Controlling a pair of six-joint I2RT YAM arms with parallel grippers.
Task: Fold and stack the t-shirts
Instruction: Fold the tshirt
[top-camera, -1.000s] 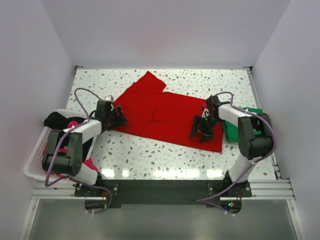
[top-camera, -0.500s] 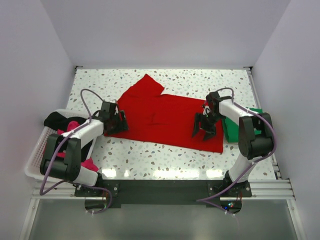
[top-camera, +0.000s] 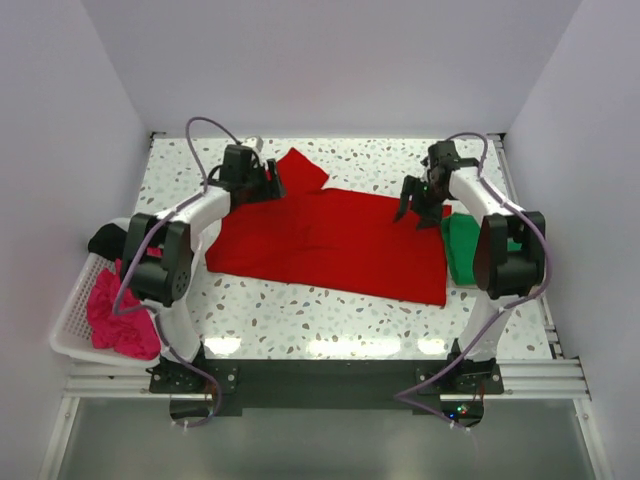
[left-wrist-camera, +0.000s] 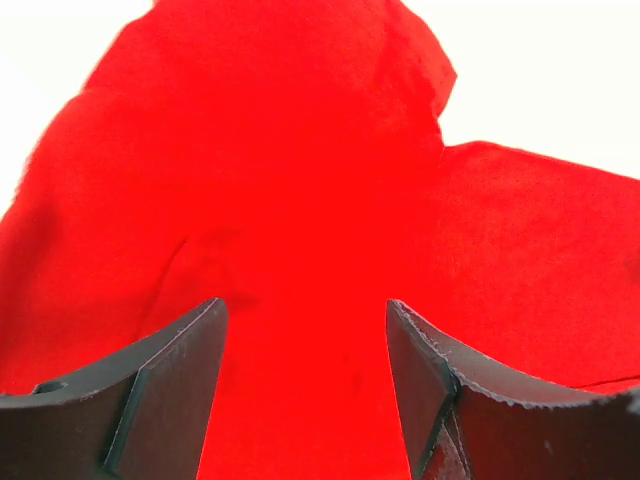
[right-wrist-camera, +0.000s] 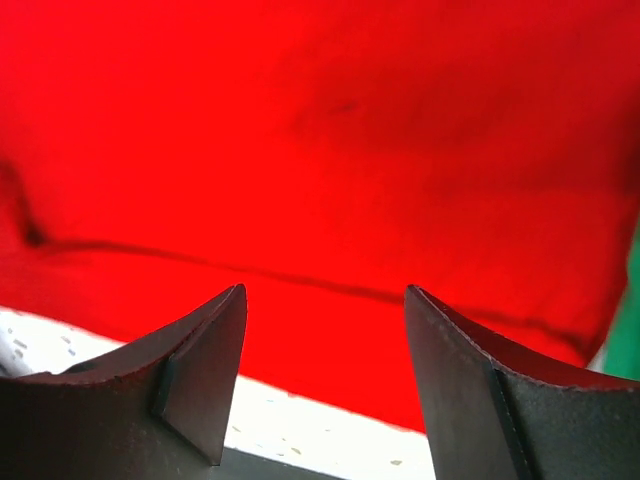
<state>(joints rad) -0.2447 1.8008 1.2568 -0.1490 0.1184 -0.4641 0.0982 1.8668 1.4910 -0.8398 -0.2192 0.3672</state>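
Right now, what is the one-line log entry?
red shirt: spread flat | left gripper: open, over sleeve area | right gripper: open, over shirt edge | green shirt: at right

Plain colours are shown: red t-shirt (top-camera: 330, 235), green t-shirt (top-camera: 462, 250), magenta t-shirt (top-camera: 122, 322), black t-shirt (top-camera: 103, 240). The basket (top-camera: 65, 330) is coloured white; the counter (top-camera: 300, 310) is speckled white.

No readable text, labels or signs anywhere.
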